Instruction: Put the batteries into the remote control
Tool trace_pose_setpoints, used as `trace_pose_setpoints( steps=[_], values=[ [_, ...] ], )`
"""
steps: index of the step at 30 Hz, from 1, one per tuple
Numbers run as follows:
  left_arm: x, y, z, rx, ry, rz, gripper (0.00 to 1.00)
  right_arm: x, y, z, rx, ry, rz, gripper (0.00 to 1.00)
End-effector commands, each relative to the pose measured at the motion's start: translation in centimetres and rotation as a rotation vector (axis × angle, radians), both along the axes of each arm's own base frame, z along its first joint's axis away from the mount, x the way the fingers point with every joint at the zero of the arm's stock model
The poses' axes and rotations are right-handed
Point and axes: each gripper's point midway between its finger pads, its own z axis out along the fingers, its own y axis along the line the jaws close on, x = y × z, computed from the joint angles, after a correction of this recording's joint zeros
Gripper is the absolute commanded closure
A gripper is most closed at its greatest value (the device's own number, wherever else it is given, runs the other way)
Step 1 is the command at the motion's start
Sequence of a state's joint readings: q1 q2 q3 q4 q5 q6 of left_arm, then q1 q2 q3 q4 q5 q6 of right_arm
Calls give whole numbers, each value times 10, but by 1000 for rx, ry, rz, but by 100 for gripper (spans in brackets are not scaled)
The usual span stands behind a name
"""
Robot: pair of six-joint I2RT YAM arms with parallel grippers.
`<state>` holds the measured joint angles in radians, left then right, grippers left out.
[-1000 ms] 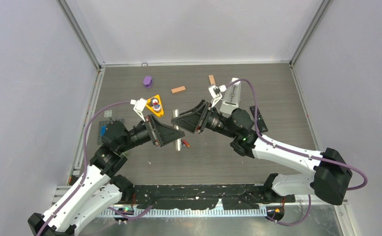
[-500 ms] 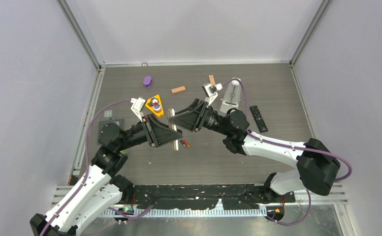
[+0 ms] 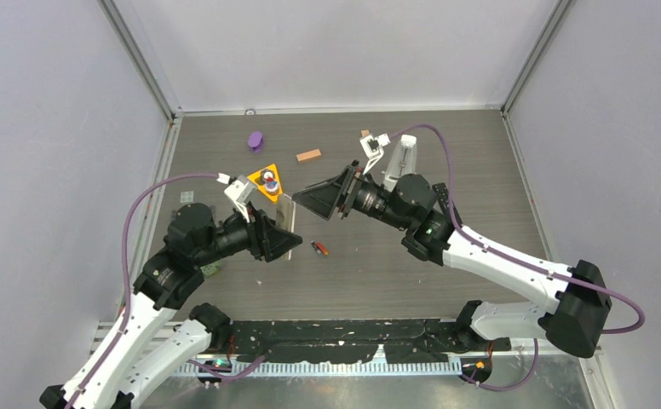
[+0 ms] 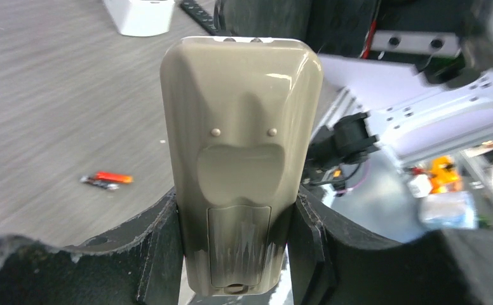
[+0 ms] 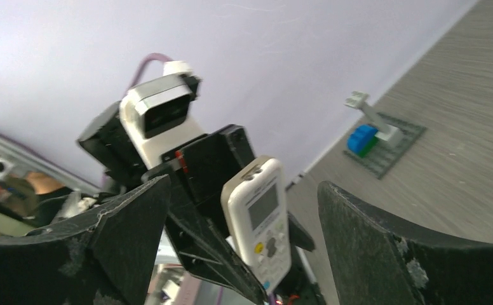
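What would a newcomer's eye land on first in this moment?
The beige remote is clamped in the left fingers, held above the table with its back to the wrist camera. Facing it, the right fingers gape wide and empty, aimed at its button face. Two small batteries, one red-orange, one dark, lie on the table between the arms.

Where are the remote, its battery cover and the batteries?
remote (image 4: 241, 146): left wrist view, middle of its back.
battery cover (image 4: 239, 244): left wrist view, centre of the lid.
batteries (image 4: 112, 178): left wrist view, the red-orange one.
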<state>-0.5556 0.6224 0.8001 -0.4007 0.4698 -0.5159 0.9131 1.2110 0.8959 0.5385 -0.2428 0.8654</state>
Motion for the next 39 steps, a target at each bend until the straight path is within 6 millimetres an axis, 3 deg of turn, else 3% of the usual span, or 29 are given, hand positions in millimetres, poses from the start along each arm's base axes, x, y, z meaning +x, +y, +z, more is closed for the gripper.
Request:
trace_pose_setpoints(
  steps=[1,2,5,15,20,25,32,34,37,39],
  values=[
    [2,19,3,163,-163,11,100,13,-9,-9,-201,-12,-90,9],
    [3,21,4,183,-179,17,100,13,-10,0,-206,-29,-94,9],
    [7,25,7,231,-219,26,100,9,-7,0,-274,-19,-79,9],
    [19,27,10,269,-208,72,100,-5,23,-13,-362,-1,-35,14],
    [19,22,12,213,-190,82,100,-1,30,-20,-355,35,-64,29],
    [16,18,7,185,-158,70,100,7,31,-21,-320,52,-107,55],
    [11,11,8,128,-142,45,100,11,39,-17,-265,24,-113,65],
    [10,10,7,119,-132,42,99,11,41,-18,-265,17,-103,71],
    [10,8,9,103,-119,45,91,10,46,-22,-269,12,-85,85],
    [11,8,9,99,-114,48,72,8,46,-21,-272,-2,-73,92]
  ],
)
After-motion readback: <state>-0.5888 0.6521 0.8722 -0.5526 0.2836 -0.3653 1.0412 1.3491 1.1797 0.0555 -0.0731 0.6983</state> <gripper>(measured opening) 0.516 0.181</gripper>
